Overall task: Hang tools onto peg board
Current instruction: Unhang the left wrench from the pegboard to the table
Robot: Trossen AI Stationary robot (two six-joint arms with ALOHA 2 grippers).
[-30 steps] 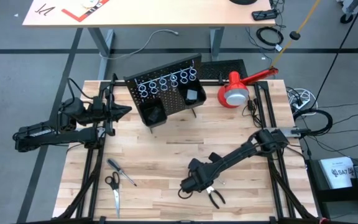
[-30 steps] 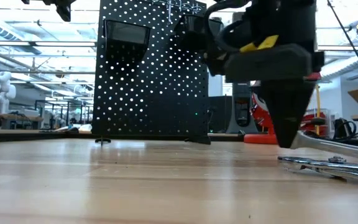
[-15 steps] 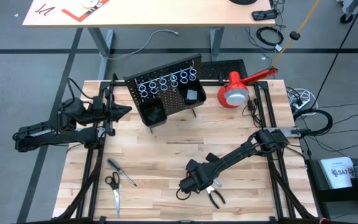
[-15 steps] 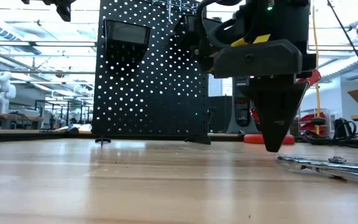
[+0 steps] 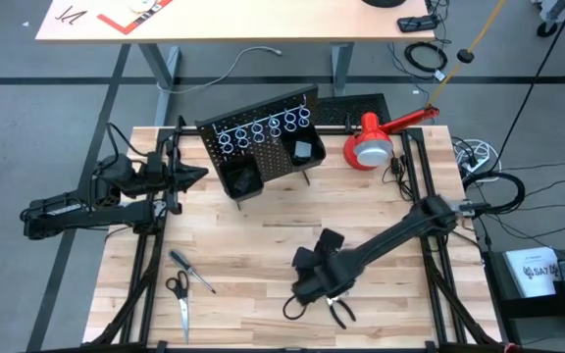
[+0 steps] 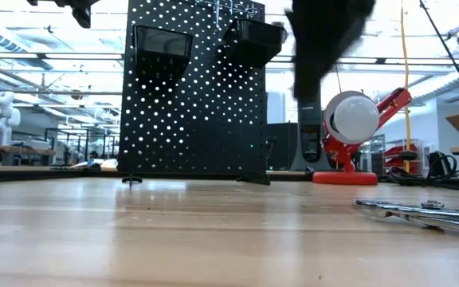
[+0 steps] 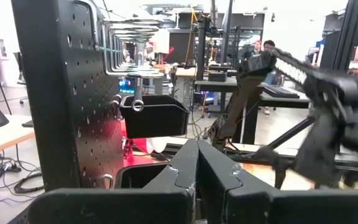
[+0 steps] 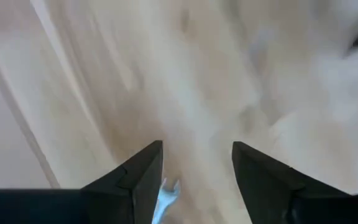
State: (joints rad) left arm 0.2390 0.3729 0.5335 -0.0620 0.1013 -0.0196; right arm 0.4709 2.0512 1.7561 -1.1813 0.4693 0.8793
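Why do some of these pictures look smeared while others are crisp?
Right wrist view: the pale wooden table is streaked with motion blur. Low view: the right gripper is a dark smear, while the black perforated peg board stands crisp. Left wrist view: the far arm blurs. High view: everything is sharp.

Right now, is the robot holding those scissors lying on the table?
No. In the overhead view the scissors lie alone near the table's front left corner, with neither gripper near them.

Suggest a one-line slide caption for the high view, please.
Right gripper hovers open by the pliers; peg board awaits tools.
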